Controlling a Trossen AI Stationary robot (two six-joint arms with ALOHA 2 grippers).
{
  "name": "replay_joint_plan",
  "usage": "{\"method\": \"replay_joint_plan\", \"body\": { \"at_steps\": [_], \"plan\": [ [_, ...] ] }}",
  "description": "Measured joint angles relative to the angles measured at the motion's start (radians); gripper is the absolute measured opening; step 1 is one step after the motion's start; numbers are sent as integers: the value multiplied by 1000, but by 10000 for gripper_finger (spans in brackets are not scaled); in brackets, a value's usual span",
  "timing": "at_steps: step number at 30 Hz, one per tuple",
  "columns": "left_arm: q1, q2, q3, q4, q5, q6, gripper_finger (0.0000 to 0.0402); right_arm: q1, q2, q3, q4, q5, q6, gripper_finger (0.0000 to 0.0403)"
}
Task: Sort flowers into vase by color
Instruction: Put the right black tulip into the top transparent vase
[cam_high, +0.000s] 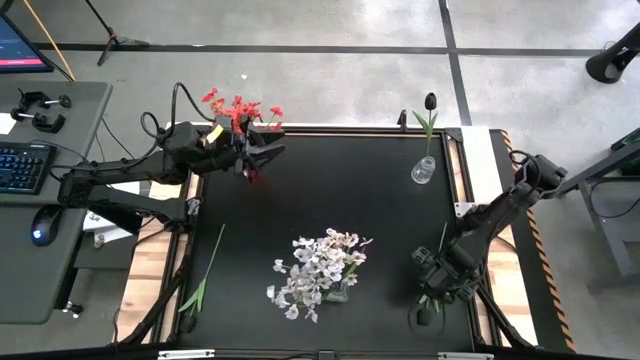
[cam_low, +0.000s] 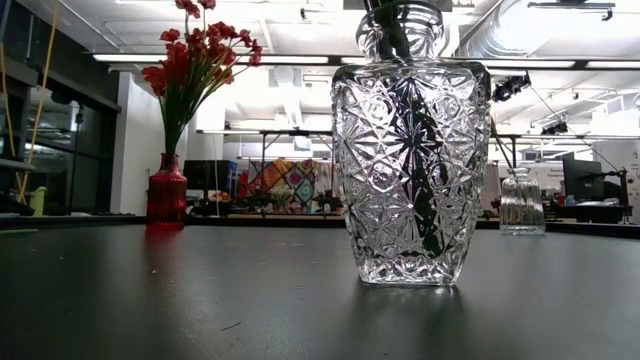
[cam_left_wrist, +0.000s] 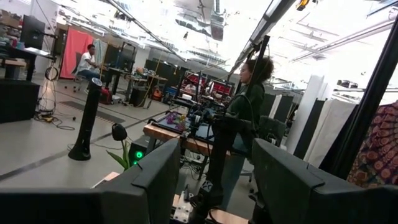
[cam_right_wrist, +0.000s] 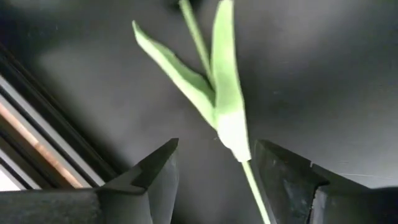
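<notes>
A dark tulip lies flat on the black table at the near right, its stem (cam_high: 443, 238) pointing away and its head (cam_high: 422, 318) near the front edge. My right gripper (cam_high: 434, 285) hangs low over it, open. In the right wrist view (cam_right_wrist: 216, 144) its fingers stand on either side of the green stem and leaves (cam_right_wrist: 217, 93). I see no touch. My left gripper (cam_high: 272, 146) is open and empty (cam_left_wrist: 214, 155) beside the red flowers (cam_high: 240, 108), which stand in a red vase (cam_low: 167, 192). White flowers (cam_high: 320, 268) fill a cut-glass vase (cam_low: 410, 170).
A small clear vase (cam_high: 423, 170) at the far right holds one dark tulip (cam_high: 430, 102). A loose green stem (cam_high: 205, 268) lies on the table at the near left. The table's right rail (cam_right_wrist: 37, 149) runs close beside my right gripper. One person stands and another sits in the room beyond.
</notes>
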Motion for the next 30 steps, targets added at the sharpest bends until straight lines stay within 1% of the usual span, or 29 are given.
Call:
{"method": "replay_joint_plan", "body": {
  "at_steps": [6,11,17,19,22,25,30],
  "plan": [
    [0,0,0,0,-2,0,188,22,117,0,18,2,-10,200],
    [0,0,0,0,-2,0,188,15,195,6,32,73,-78,200],
    [0,0,0,0,-2,-1,188,-19,185,26,12,71,-81,199],
    [0,0,0,0,-2,-1,188,-21,168,26,25,113,-104,200],
    [0,0,0,0,-2,-1,188,-22,163,21,97,164,-130,200],
    [0,0,0,0,-2,-1,188,-22,159,5,121,165,-113,200],
    [0,0,0,0,-2,-1,188,-22,158,0,100,157,-80,200]
  ]
}}
